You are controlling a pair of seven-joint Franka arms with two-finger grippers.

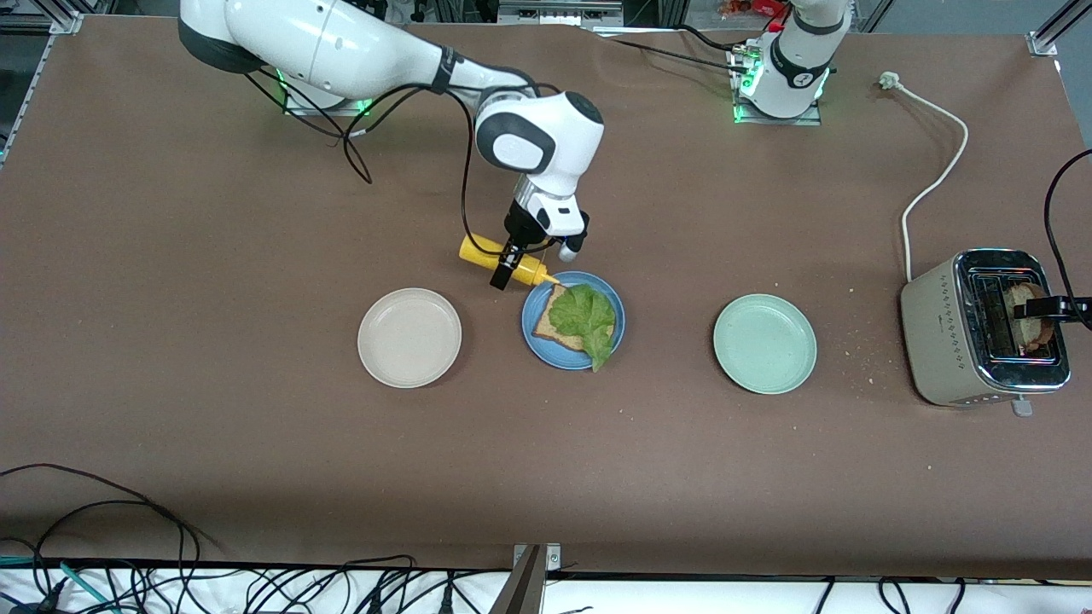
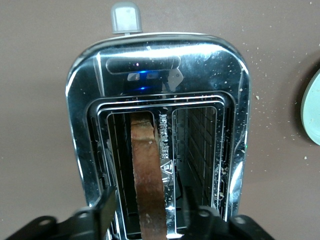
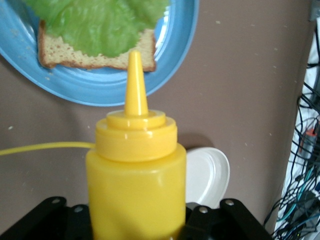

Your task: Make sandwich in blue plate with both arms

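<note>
We see a round beige plate (image 1: 409, 338) lying toward the right arm's end of the brown table (image 1: 213, 256). Beside it, at the table's middle, sits the round matte blue plate (image 1: 535, 340), holding one squarish slice of brown speckled toast (image 1: 556, 331) topped by a ruffled green lettuce leaf (image 1: 587, 317); no second slice covers it. Over the plate's rim farthest from the front camera hangs the right gripper (image 1: 505, 275), its black fingers clamped on a yellow plastic squeeze bottle (image 1: 503, 259) that lies tilted, its nozzle pointing at the toast. In the right wrist view the same bottle (image 3: 132, 175) fills the frame, its tip before the bread's edge (image 3: 90, 60).

Next along, a round pale green plate (image 1: 765, 343) rests alone. At the left arm's end stands a beige and chrome toaster (image 1: 947, 333) with a white cord (image 1: 934, 183). The left gripper (image 1: 1045, 309) reaches over it, its fingers (image 2: 102, 210) set apart on either side of a browned bread slice (image 2: 148, 175) standing in one slot, not yet closed on it.
</note>
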